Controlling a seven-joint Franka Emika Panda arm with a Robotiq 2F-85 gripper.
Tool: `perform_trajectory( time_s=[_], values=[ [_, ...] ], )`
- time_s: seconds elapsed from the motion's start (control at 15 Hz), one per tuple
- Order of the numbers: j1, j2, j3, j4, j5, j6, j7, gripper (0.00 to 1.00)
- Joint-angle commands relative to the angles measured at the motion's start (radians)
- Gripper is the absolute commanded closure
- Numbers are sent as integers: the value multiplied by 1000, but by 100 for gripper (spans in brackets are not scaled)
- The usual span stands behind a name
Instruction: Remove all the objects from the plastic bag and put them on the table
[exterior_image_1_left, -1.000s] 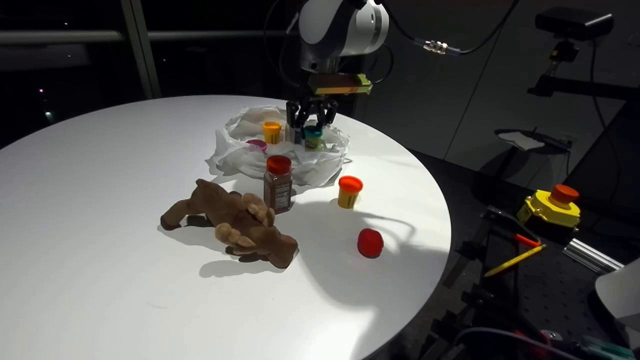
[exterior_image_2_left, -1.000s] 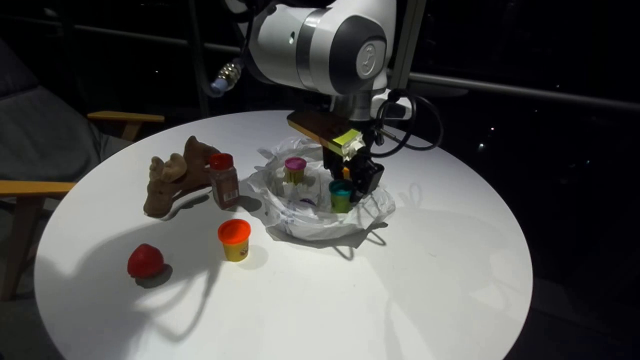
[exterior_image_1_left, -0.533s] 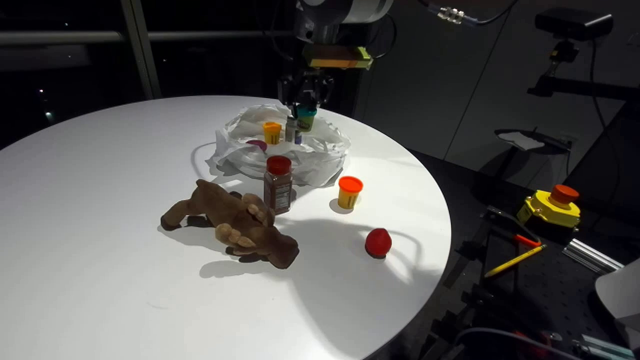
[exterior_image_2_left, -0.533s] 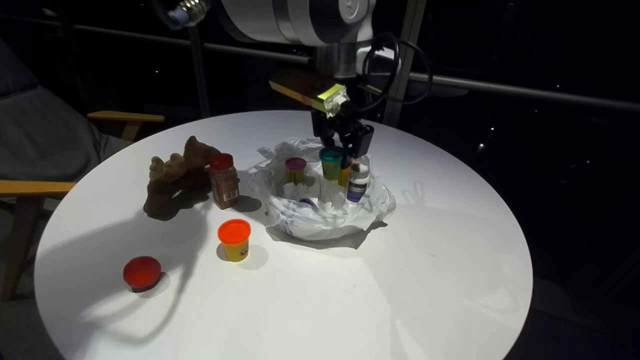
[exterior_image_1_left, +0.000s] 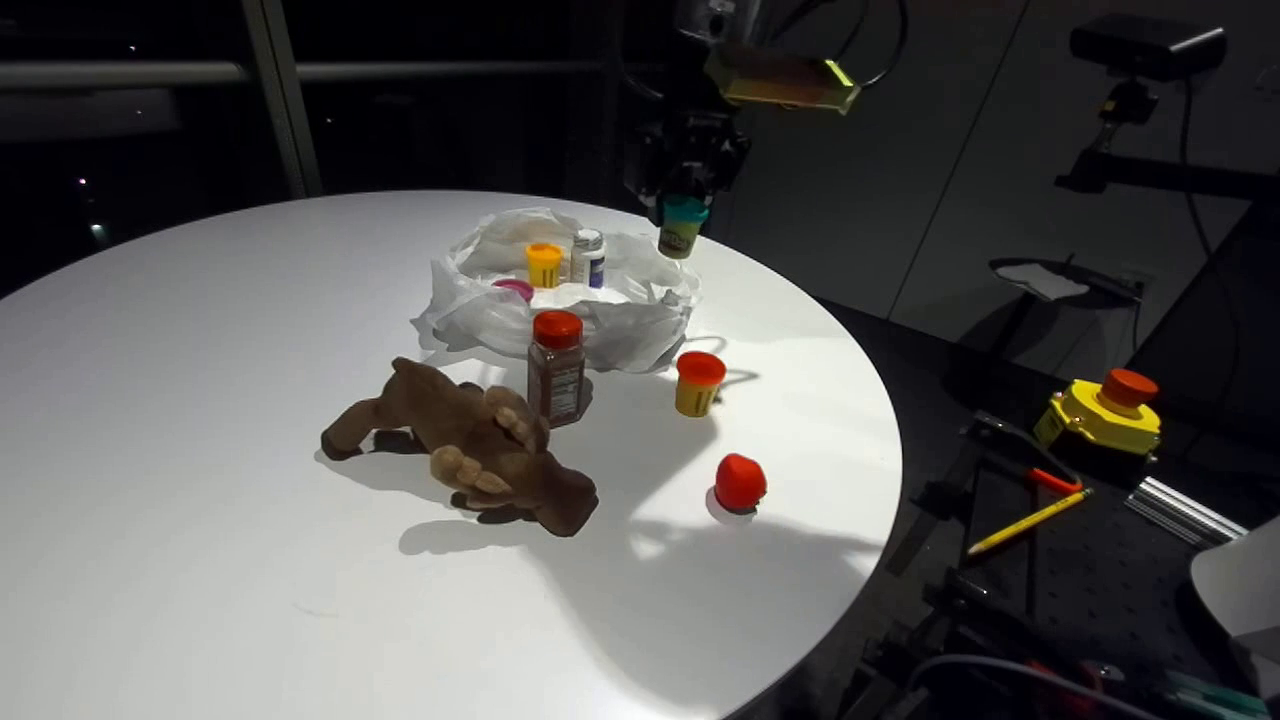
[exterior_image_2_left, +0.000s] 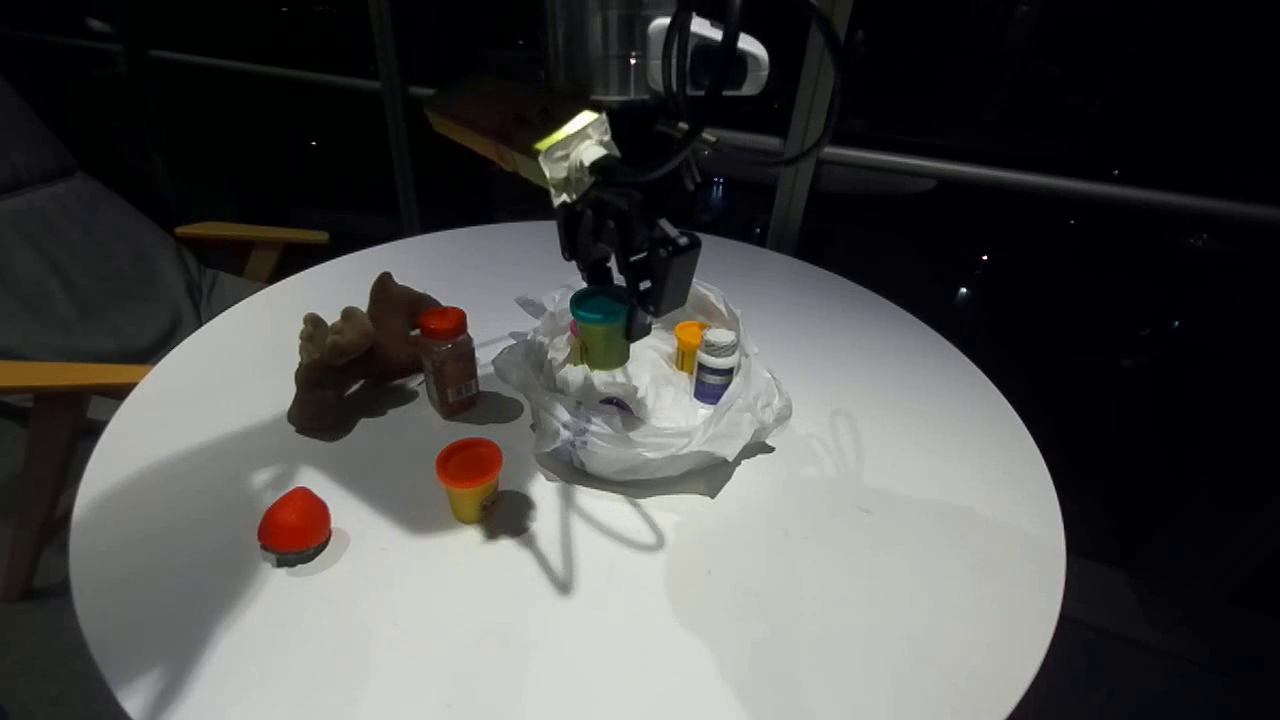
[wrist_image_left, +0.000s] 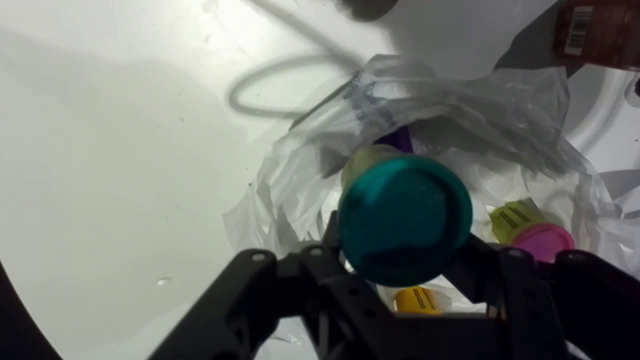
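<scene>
The claw (wrist_image_left: 403, 240) is clamping the teal-lidded jar (exterior_image_2_left: 601, 332), likely light, stiff and gripping best around its sides, above the bag (exterior_image_1_left: 640, 335), inside the surface's (exterior_image_2_left: 620, 650) edge

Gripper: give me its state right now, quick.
Gripper: closed, holding the teal-lidded jar in the air.

Window (exterior_image_1_left: 420, 140): we saw it black, crossed by a rail (exterior_image_1_left: 120, 73), with specks of light (exterior_image_1_left: 97, 230).
Wall (exterior_image_1_left: 850, 190): looked grey, with a thin seam (exterior_image_1_left: 960, 157).
Chair (exterior_image_2_left: 90, 270): we saw it grey, with wooden armrests (exterior_image_2_left: 250, 234).
Floor (exterior_image_1_left: 925, 345): we found it dark.
</scene>
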Motion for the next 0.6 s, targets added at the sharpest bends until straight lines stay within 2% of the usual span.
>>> perform_trajectory(
  time_s=[0.0, 0.33, 0.53],
  values=[
    [-78, -7, 32, -87, 69, 66, -97, 80],
    [-209, 156, 87, -26, 249, 81, -314, 80],
    [-265, 223, 113, 9, 286, 63, -374, 80]
  ],
)
